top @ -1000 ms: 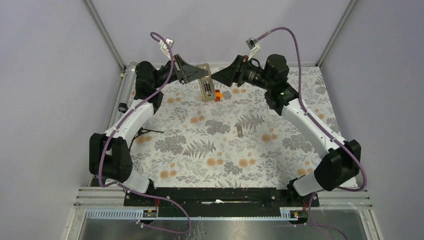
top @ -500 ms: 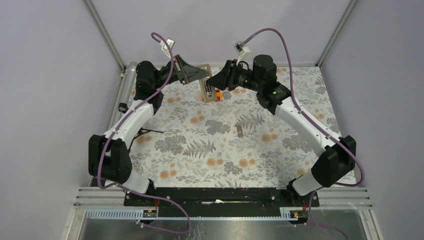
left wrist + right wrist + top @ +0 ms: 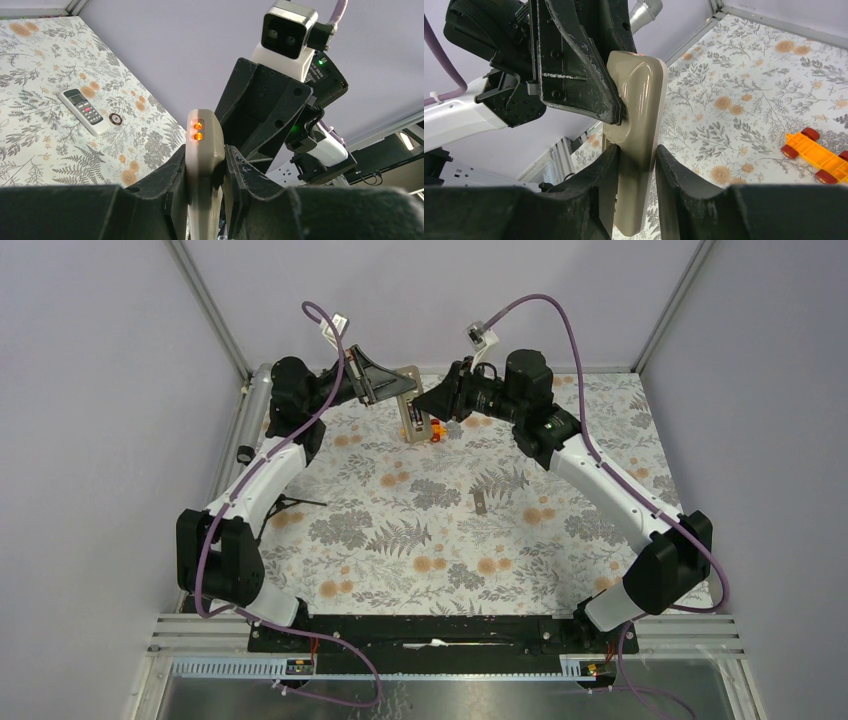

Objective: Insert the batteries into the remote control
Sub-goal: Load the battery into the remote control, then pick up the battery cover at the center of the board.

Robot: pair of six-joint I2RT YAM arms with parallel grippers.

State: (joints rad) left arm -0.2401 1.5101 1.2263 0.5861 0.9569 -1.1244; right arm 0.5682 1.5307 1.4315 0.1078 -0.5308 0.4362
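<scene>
Top view: the remote control (image 3: 409,405) hung in the air over the far middle of the table (image 3: 560,570), caught between both arms. Its long axis ran roughly near to far. The left gripper (image 3: 392,390) met it from the left and the right gripper (image 3: 424,402) from the right, so neither arm was clearly nearer. An orange toy (image 3: 436,427) lay just beside it on the cloth, and a small grey piece (image 3: 481,502) sat well apart, toward the middle. I could not make out the batteries here.

Left wrist view: the left jaws were pinching the handset across its front and back faces. The end with 2 orange lights stuck out past the fingers, toward the right gripper's black body beyond. A white remote (image 3: 82,106) and a small black ring (image 3: 116,119) lay on the table below.

Right wrist view: a narrow grey-brown long side faced this camera, long axis running up and down the picture, across the jaws' tips. The right jaws sat closed against the front and back faces of its nearer part, apparently touching. The left fingers (image 3: 574,70) clamped it further along. No batteries showed here either.
</scene>
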